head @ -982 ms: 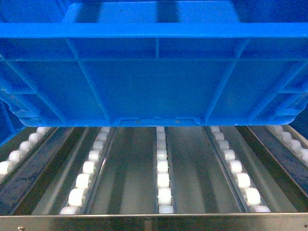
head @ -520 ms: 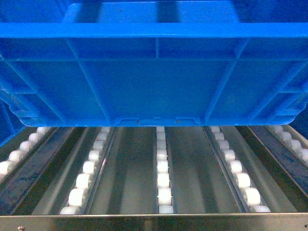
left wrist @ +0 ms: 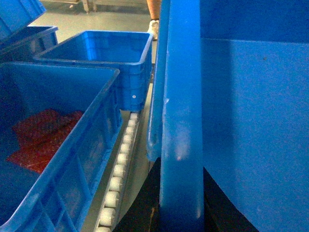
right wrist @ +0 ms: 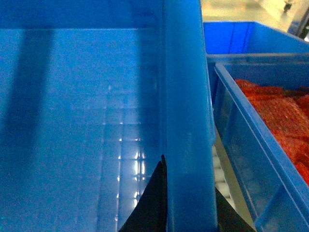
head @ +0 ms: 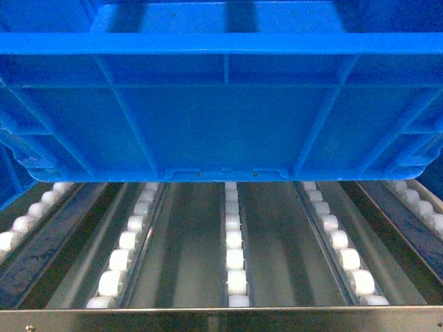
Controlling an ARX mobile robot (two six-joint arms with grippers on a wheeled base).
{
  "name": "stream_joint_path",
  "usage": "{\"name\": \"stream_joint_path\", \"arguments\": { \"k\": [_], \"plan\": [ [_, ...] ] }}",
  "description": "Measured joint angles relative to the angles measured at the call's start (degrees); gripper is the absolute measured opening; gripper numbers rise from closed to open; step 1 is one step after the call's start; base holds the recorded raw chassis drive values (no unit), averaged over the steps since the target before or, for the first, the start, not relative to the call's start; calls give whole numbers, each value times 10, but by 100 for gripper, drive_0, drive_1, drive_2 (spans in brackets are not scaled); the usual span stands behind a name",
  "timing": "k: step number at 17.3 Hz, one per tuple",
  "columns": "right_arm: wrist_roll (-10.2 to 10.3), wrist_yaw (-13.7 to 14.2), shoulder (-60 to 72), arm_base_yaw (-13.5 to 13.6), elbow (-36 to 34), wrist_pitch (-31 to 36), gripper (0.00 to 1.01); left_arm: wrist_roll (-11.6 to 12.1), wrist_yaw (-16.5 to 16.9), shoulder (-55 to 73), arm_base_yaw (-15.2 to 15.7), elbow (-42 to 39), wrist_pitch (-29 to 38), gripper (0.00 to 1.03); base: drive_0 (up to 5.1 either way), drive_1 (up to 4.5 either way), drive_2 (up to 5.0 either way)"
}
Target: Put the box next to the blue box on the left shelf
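1. Large bright-blue ribbed plastic crate [head: 221,104]: over the metal roller-wheel shelf [head: 221,318], between neighbouring blue crates holding red material [left wrist: 53,145]; whether it rests on the white rollers [head: 234,259] cannot be told.
2. Left gripper [left wrist: 181,212], right gripper [right wrist: 186,212]: each clamped on a side rim.
3. Outstanding, by judgement: seating and release.

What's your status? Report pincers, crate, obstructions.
Left pincer, right pincer: each astride a side rim of the large bright-blue ribbed plastic crate. Crate above steel roller shelf. Blue crates close either side; lane ahead open.
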Motion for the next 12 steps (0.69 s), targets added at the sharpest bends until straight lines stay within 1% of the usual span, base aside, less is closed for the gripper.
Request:
{"name": "stream_joint_path", "arguments": {
  "k": [1,2,3,4,5,6,7,8,9,11,12],
  "plan": [
    [1,22,-2,4,5,-23,8,5,7,0,0,0,-6,9,0,0,0],
    [3,25,-4,5,12,-50,8,4,9,1,0,0,-17,9,0,0,0],
    [10,19,-3,4,20,-76,8,3,12,2,-1,0,-29,9,0,0,0],
    [21,5,3,1,36,-117,8,2,13,7,-2,1,-48,9,0,0,0],
    [24,-14,18,-9,50,-143,8,-5,17,20,-3,8,-69,9,0,0,0],
    [27,-34,46,-23,67,-165,8,-19,24,47,-5,18,-89,9,0,0,0],
    [31,-52,77,-35,83,-183,8,-27,30,74,-5,28,-101,9,0,0,0],
    [30,-69,116,-45,98,-194,8,-38,32,110,-9,37,-111,9,0,0,0],
    [29,-78,151,-51,111,-201,8,-45,33,137,-9,38,-111,9,0,0,0],
    [28,-92,198,-54,125,-207,8,-56,24,171,-9,42,-126,9,0,0,0],
    [29,-100,203,-54,132,-214,8,-57,16,172,-9,44,-132,9,0,0,0]
  ]
}}
